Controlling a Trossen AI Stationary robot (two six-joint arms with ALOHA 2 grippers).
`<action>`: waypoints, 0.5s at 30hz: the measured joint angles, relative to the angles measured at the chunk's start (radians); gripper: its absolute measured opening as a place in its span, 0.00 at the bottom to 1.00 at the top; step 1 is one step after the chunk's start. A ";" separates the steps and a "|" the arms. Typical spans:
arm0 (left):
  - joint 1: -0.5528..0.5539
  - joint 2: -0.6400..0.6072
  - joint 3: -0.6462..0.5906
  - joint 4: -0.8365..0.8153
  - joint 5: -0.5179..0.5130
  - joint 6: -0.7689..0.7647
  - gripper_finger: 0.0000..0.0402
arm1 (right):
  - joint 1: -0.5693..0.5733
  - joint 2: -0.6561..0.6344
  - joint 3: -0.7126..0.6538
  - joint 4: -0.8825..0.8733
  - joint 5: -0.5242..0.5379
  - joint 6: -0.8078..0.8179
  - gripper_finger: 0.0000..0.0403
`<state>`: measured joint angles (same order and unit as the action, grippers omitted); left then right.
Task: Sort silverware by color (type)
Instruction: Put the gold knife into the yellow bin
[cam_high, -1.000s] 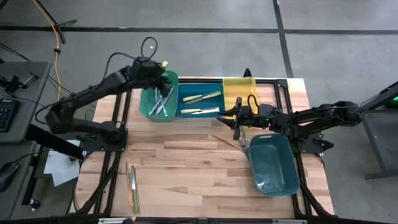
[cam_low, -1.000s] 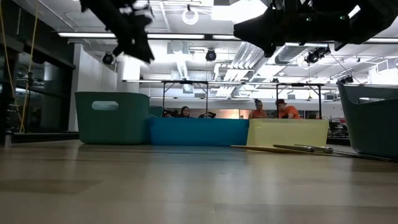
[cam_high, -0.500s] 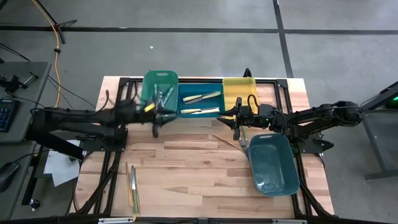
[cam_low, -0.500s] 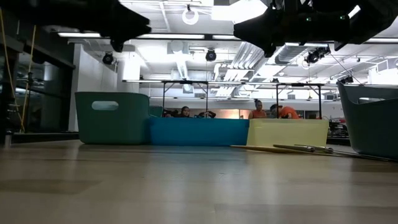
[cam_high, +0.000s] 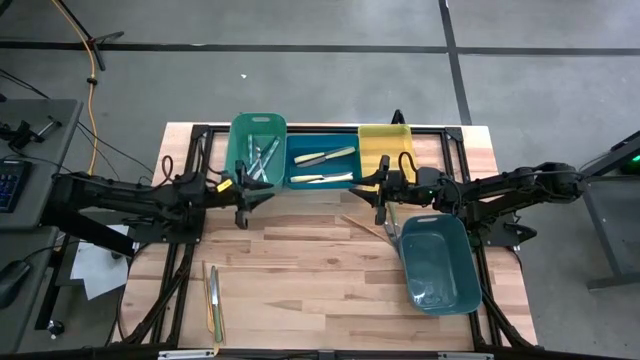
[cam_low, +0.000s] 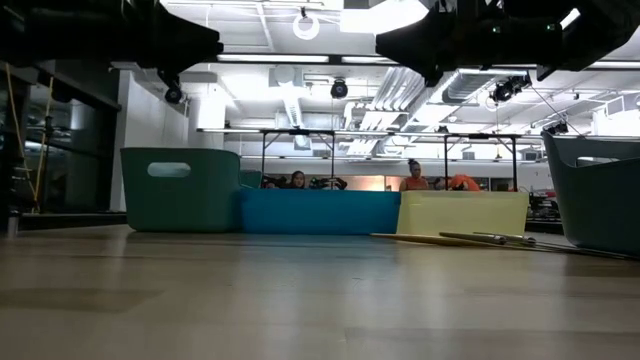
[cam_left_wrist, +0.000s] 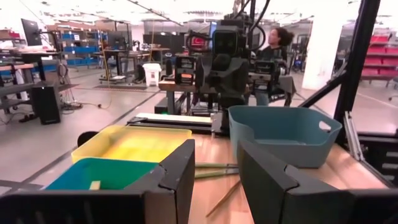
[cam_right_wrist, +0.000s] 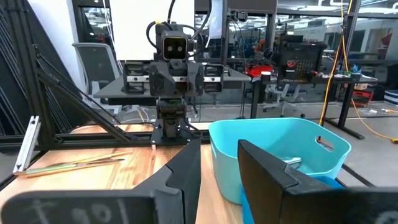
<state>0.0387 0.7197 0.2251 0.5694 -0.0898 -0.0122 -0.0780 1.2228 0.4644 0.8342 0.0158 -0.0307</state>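
Silverware lies in several places. Silvery pieces fill the green bin (cam_high: 258, 152), and pale-handled pieces lie in the blue bin (cam_high: 322, 166). Brownish pieces (cam_high: 365, 226) rest flat on the table beside the teal bin (cam_high: 437, 262). Three more utensils (cam_high: 213, 298) lie at the near left. My left gripper (cam_high: 250, 203) (cam_left_wrist: 216, 155) hovers level just near of the green bin, open and holding nothing. My right gripper (cam_high: 378, 202) (cam_right_wrist: 219, 155) faces it from the right, near of the yellow bin (cam_high: 385, 150), also open and holding nothing.
The three bins stand in a row along the far edge, seen as a low wall in the low view (cam_low: 318, 212). The teal bin (cam_low: 595, 200) lies at the right. A black frame rail (cam_high: 330, 187) borders the table. Bare wood lies at the table's middle (cam_high: 300, 260).
My left gripper has drawn back from above the green bin toward the table's near side, tipping from a downward slant to level. Its fingers stay open. The silverware in the bin, hidden by the arm before, now shows.
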 joint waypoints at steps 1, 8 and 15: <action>0.000 0.000 0.000 -0.003 0.000 0.007 0.28 | 0.000 0.000 0.000 0.001 0.000 0.000 0.26; 0.000 0.000 0.000 -0.005 0.000 0.023 0.28 | 0.000 0.002 0.000 0.001 0.000 0.005 0.26; 0.000 0.000 0.000 -0.001 0.000 0.025 0.28 | 0.000 0.035 0.000 0.007 0.000 0.007 0.26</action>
<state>0.0387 0.7197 0.2253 0.5686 -0.0898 0.0124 -0.0780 1.2574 0.4644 0.8414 0.0158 -0.0238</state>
